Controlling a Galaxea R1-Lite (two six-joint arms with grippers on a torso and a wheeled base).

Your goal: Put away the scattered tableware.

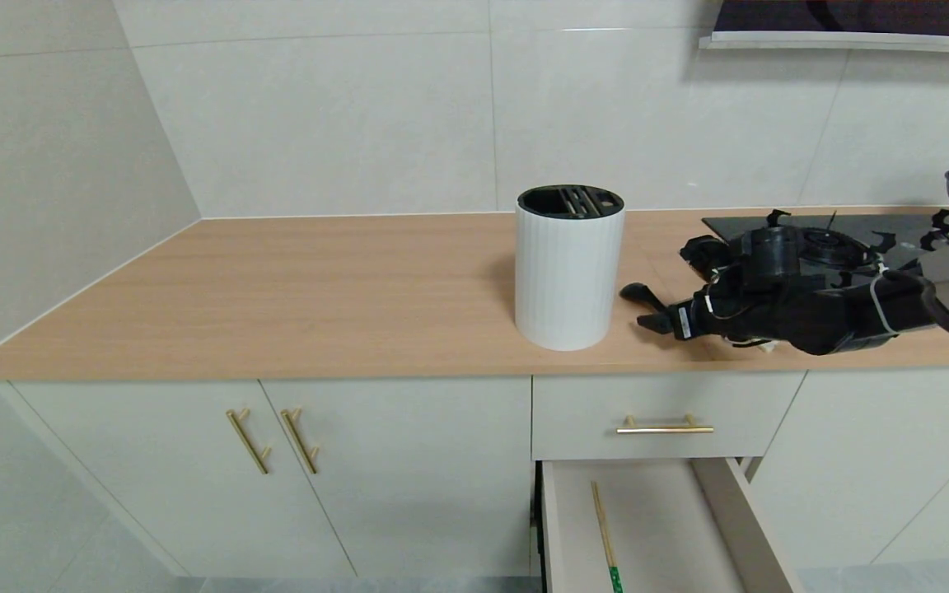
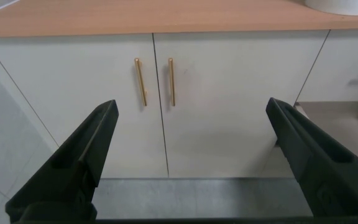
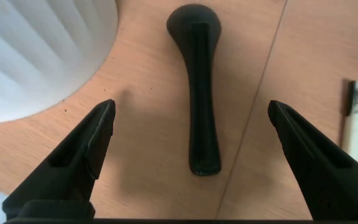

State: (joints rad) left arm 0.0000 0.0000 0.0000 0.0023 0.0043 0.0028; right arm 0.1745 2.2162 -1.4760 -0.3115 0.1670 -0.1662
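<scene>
While my right gripper (image 3: 190, 107) hangs low over the light wooden countertop (image 1: 318, 288) with its two black fingers spread wide and holding nothing, the slim black plastic utensil (image 3: 196, 93) with one rounded end lies flat on the wood under the gap. It sits at three o'clock of the tall white ribbed cylindrical holder (image 1: 567, 284), just beside it.

I judge the pick-up to be the step in hand, and that is where things can slip. Because the utensil is thin and lies flat, the fingertips must come almost down to the wood. Too high and they close over it; too low and they jam on the countertop. Its smooth, tapering shape could also squirt out as the fingers close. The finger nearest the holder has little room, so any sideways drift could nudge the holder.

Later, the narrow slots in the holder's black top (image 1: 571, 200) leave little margin for a tilted utensil. At six o'clock of the holder a white pull-out drawer (image 1: 672, 527) stands open with a wooden chopstick (image 1: 605, 531) inside. My left gripper (image 2: 190, 109), likewise spread and empty, sits low before the white cabinet doors (image 2: 229, 93) and could catch the drawer.
</scene>
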